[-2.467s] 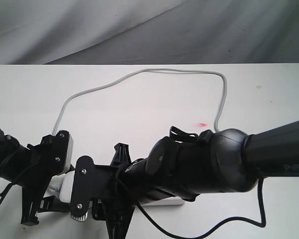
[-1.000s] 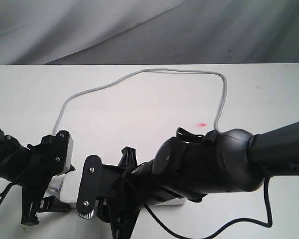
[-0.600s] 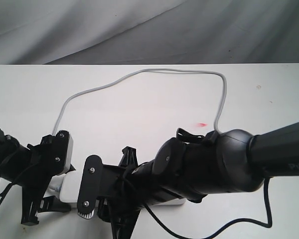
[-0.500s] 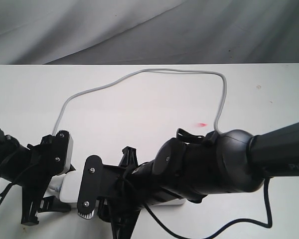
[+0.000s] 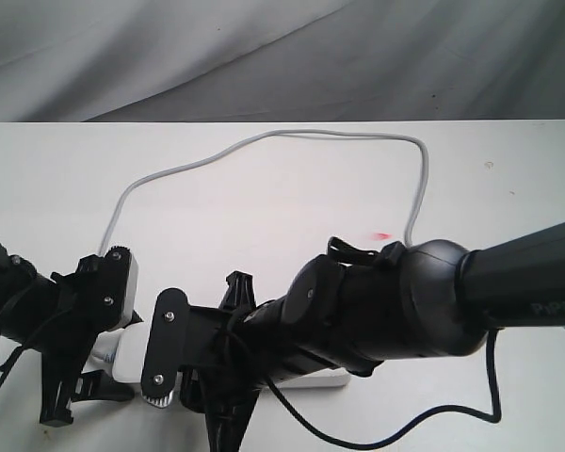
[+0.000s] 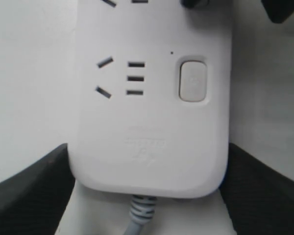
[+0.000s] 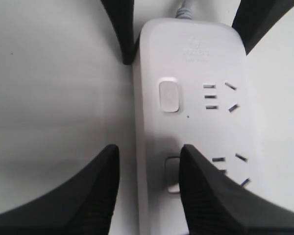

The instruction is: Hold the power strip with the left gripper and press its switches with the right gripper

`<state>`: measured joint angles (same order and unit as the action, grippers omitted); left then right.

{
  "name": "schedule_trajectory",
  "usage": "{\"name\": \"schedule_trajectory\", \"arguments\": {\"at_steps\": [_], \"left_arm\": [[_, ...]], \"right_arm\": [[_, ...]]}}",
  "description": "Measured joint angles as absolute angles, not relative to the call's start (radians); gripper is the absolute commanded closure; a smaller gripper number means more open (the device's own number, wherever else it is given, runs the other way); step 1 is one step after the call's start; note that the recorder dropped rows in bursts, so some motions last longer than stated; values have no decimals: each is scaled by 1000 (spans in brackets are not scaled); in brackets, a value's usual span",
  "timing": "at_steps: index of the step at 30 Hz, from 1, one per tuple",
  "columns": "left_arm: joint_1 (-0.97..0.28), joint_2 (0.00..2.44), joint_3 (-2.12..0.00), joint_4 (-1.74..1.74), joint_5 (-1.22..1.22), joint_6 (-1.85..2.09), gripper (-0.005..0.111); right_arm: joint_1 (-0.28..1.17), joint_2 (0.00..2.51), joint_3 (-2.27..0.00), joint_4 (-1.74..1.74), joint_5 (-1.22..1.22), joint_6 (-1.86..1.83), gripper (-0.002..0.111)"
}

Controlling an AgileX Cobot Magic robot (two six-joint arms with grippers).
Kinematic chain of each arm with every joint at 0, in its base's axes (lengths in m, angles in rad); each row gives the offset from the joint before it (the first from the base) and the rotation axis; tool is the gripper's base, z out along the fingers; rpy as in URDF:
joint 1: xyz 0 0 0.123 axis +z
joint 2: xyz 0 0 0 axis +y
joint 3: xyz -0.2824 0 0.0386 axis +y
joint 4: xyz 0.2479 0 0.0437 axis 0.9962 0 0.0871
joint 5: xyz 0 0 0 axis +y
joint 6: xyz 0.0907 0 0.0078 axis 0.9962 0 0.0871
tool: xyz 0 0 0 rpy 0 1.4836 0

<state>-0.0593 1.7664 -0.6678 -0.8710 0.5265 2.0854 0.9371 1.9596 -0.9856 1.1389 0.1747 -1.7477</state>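
The long white rectangular plastic power strip (image 7: 196, 73) lies flat on the matte white table (image 5: 264, 207), by the edge nearest the exterior camera. Its thin grey cord (image 5: 264, 137) loops toward the far edge. The slim black left hand (image 6: 147, 152) clamps the strip's rounded cord end across its width. The bulky glossy black right hand (image 7: 149, 152) stands partly open, with one finger (image 7: 206, 196) over the second smooth rounded push switch (image 7: 171, 174) and the first switch (image 7: 169, 95) uncovered. Pressing looks to be the step in hand; next it likely needs a straight, firm push down.

The right gripper (image 5: 188, 400) hides most of the power strip (image 5: 127, 358) (exterior view).
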Motion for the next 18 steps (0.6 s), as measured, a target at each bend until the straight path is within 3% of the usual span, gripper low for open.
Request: {"name": "schedule_trajectory", "arguments": {"at_steps": [10,18], "left_arm": [[-59,1766,-668,-871,526,2085,52],[-59,1766,-668,-871,526,2085,52]], "right_arm": [[937,1954,-1004,1137,194,-1745,71],[937,1765,-944,1129,189,-1724,71]]}}
